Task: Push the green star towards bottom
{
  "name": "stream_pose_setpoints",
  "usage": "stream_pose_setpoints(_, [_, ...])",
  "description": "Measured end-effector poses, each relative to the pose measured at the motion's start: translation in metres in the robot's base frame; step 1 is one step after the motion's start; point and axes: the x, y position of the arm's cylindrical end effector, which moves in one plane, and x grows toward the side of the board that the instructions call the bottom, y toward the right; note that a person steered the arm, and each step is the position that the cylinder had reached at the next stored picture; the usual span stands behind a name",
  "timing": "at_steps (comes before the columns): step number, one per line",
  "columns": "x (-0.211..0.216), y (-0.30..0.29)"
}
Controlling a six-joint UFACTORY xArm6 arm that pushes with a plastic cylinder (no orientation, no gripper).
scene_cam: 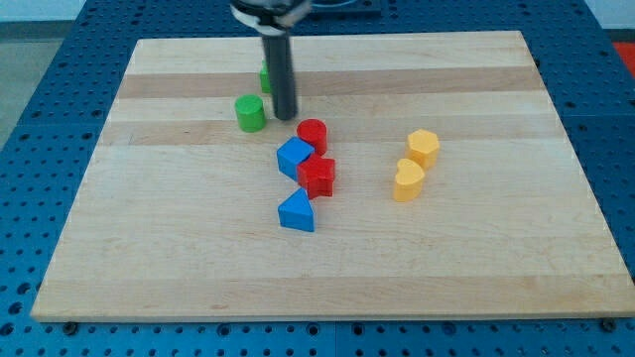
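Camera view gives me the whole wooden tabletop (pixel 198 268) from above its bottom edge, with the blue perforated bench (pixel 40 59) showing around it. My tip (pixel 286 117) sits in the upper middle of the tabletop, a little toward its left edge; this rig carries no gripper, only the dark rod, so there are no jaws to be apart or together. The green star (pixel 265 77) is almost wholly hidden behind the rod: I see just a sliver of green at the rod's left side, above the tip and nearer the top edge, and I cannot make out its shape or whether the rod touches it. A green cylinder (pixel 250 113) stands just beside my tip on the view's left, with a narrow gap between them. Just below and right of the tip is a red cylinder (pixel 312 135). Under it a blue block (pixel 295 158) and a red block (pixel 317 177) sit pressed together, and a blue triangular block (pixel 297 212) lies a bit nearer the bottom edge. Well apart, toward the right edge, two yellow blocks sit close together: an upper yellow block (pixel 423 147) and a lower yellow block (pixel 408 180).
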Motion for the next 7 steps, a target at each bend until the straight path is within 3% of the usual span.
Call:
stream_pose_setpoints(1, [-0.004,0.042])
stream_pose_setpoints(2, [-0.037,0.032])
stream_pose_setpoints(5, [-0.05,-0.049])
stream_pose_setpoints(7, [-0.012,-0.017])
